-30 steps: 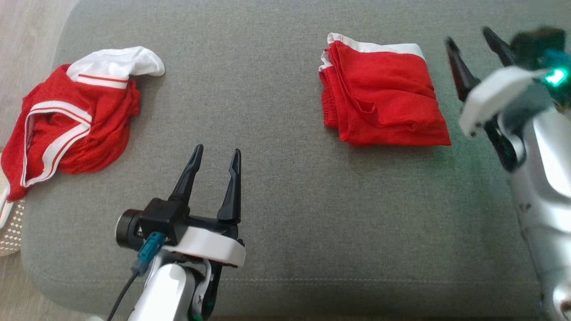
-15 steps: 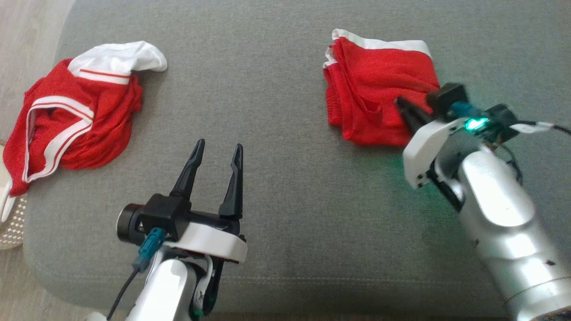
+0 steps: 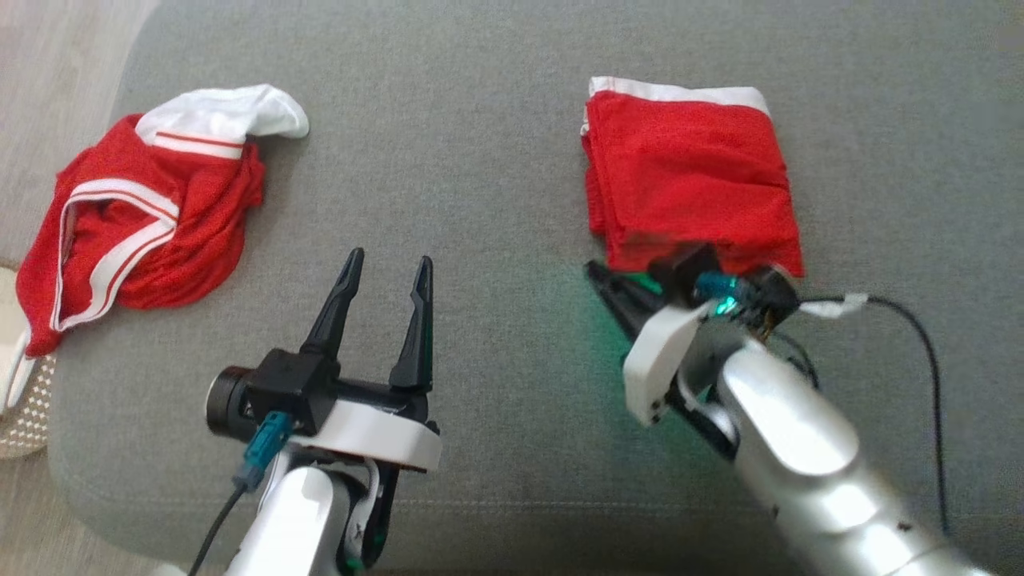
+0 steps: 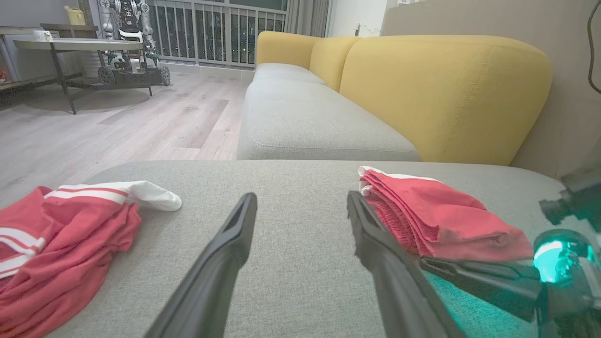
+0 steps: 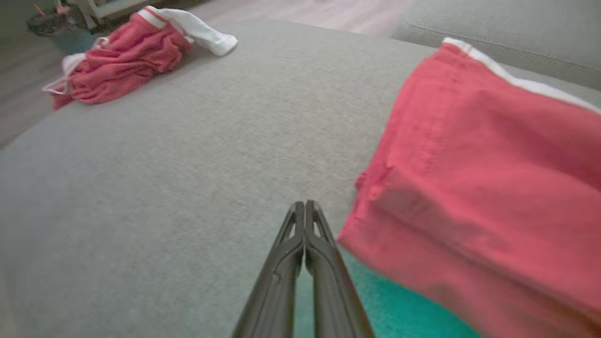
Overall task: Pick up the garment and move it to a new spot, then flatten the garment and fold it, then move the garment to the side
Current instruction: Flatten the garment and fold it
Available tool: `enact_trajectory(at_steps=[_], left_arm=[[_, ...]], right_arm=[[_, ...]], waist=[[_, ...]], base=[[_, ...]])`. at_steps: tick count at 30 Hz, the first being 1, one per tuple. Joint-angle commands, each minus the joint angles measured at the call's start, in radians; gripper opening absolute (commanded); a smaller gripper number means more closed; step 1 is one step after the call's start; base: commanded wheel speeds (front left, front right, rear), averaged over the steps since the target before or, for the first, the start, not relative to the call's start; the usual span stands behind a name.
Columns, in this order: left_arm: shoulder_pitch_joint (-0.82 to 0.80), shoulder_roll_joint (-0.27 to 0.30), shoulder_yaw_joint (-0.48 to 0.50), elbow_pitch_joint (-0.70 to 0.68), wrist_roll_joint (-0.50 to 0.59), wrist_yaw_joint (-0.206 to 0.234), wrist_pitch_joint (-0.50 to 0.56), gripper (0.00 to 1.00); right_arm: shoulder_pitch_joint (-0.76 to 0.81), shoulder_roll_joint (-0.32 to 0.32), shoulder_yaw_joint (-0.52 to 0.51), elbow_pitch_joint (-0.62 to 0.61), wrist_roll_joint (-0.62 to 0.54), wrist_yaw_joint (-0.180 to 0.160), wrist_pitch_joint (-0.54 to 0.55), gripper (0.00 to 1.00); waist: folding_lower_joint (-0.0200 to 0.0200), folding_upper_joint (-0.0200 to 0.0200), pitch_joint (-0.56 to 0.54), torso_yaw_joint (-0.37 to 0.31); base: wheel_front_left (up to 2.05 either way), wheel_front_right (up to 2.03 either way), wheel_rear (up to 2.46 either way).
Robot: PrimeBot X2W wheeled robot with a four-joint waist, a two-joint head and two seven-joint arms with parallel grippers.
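Note:
A red garment (image 3: 688,176) with a white band lies folded into a flat rectangle at the right of the grey cushion (image 3: 480,144); it also shows in the wrist views (image 4: 441,220) (image 5: 488,188). My right gripper (image 3: 598,272) is shut and empty, low over the cushion just off the fold's near left corner, its joined fingertips (image 5: 305,203) beside the cloth. My left gripper (image 3: 390,260) stands open with nothing between its fingers (image 4: 235,239), near the front middle. A second red and white garment (image 3: 144,216) lies crumpled at the far left (image 4: 56,244).
The cushion's front edge (image 3: 512,512) runs just below both arms. A white perforated basket (image 3: 20,416) sits off its left side on wooden floor (image 4: 117,126). A yellow-backed sofa (image 4: 422,94) stands beyond. A black cable (image 3: 920,344) trails from the right wrist.
My right arm swept from the far right across the folded garment to its near left corner, and its jaws closed. The fold's top now looks smoother. The left arm stayed put.

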Motion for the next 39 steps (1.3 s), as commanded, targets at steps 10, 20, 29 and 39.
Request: enact_trajectory(at_steps=[10, 20, 29, 39], left_arm=[[0.045, 0.003, 0.098, -0.043, 0.010, 0.048, -0.005, 1.00], [0.104, 0.003, 0.143, -0.061, 0.052, 0.039, -0.005, 1.00], [0.192, 0.004, 0.172, -0.057, 0.098, 0.026, -0.005, 1.00], [0.261, 0.003, 0.220, -0.042, 0.079, 0.021, -0.005, 1.00]], right_arm=[[0.130, 0.028, -0.187, -0.144, -0.032, 0.000, -0.172, 1.00], [0.354, 0.029, -0.429, -0.376, -0.104, 0.000, -0.187, 1.00], [0.480, 0.029, -0.442, -0.436, -0.154, 0.000, -0.187, 1.00], [0.542, 0.029, -0.423, -0.471, -0.143, 0.000, -0.188, 1.00]], waist=[[0.0000, 0.0000, -0.075, -0.033], [0.0000, 0.0000, -0.125, -0.052], [0.0000, 0.0000, -0.192, -0.081], [0.0000, 0.0000, -0.238, -0.093]], base=[[0.00, 0.00, 0.00], [0.00, 0.00, 0.00], [0.00, 0.00, 0.00], [0.00, 0.00, 0.00]])
